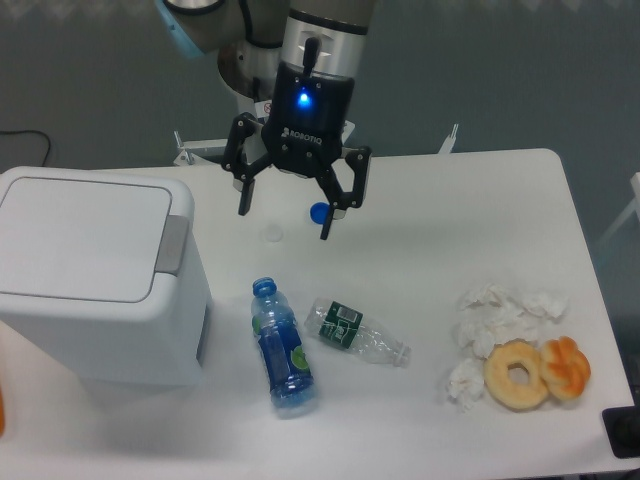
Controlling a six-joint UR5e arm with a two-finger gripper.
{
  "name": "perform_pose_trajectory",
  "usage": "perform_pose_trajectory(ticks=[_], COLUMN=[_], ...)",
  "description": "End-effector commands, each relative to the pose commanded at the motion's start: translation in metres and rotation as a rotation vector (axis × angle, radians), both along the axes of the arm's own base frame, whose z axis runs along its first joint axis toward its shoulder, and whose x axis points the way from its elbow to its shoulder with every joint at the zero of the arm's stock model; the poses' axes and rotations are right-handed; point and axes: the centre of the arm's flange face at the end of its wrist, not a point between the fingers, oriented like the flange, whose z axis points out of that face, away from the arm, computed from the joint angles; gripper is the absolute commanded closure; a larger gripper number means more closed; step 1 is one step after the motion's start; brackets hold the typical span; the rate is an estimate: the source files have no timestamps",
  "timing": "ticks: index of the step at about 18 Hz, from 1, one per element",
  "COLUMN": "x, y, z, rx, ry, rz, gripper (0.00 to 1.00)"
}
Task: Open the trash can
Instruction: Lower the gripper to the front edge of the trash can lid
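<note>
The trash can (90,280) is a large white boxy bin at the left of the table, its flat lid down and a grey push tab (172,243) on its right edge. My gripper (284,222) hangs open above the table, to the right of the bin and apart from it. Nothing sits between its fingers.
A blue bottle cap (318,212) lies just behind the right finger, a white cap (272,233) below the gripper. A blue bottle (281,347) and a clear crushed bottle (356,333) lie mid-table. Crumpled tissues (495,312) and a doughnut and a bread roll (535,372) sit at the right.
</note>
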Motion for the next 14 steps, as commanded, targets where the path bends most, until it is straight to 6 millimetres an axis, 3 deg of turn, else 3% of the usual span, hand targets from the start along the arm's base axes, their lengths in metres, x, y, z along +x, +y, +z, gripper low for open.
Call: perform_pose_trajectory(ticks=[9, 14], x=[0.020, 0.022], y=[0.017, 0.020], z=[-0.024, -0.027], rx=[0.001, -0.004], ry=[-0.096, -0.100], rz=[-0.026, -0.033], gripper=[0.00, 0.00])
